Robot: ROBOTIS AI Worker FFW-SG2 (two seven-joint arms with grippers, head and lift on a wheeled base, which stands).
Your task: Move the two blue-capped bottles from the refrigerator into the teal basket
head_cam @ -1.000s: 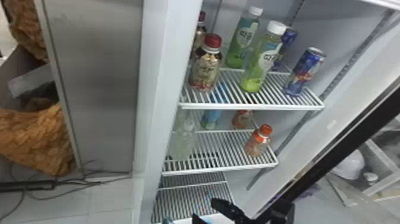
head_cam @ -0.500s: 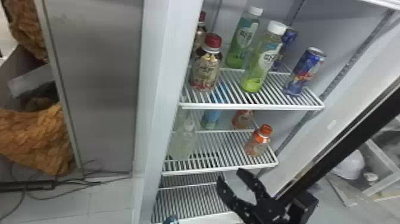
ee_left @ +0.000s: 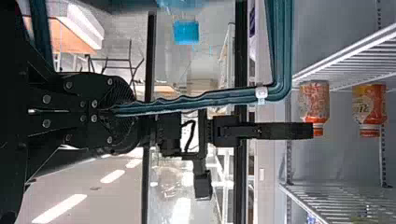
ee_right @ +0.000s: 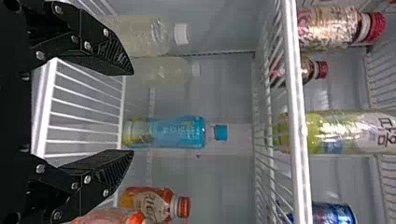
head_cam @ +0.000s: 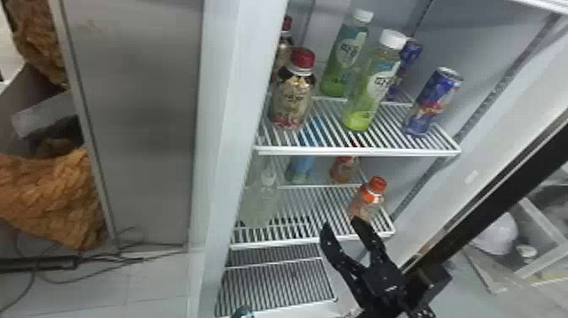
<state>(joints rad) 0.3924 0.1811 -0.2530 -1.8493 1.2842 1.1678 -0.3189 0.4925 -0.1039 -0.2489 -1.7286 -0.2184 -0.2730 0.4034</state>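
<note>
Held the right gripper spread wide and empty, right at the front of the middle shelf. Had the blue-capped bottle straight ahead, standing on that shelf inside the refrigerator, beyond the fingertips yet within their spread, a shade nearer the finger on the side of the orange-capped bottle. Showed in the head view as behind and a little left of those tips. Stood upright, long axis square across the line of reach. Needed, by the look of it, a straight push inward, then a squeeze, with a nudge of the orange-capped bottle the likely risk. Fell clearly to the right arm, the nearer one. Clamped the teal basket by its handle, meanwhile, in the left gripper, apparently with the other blue-capped bottle already aboard. And on to the labels! Carried pale lettering on blue on the bottle ahead; bold dark characters on white on the green bottle above; more print on the red-capped bottle beside that. Went unread here, all that wording.
</note>
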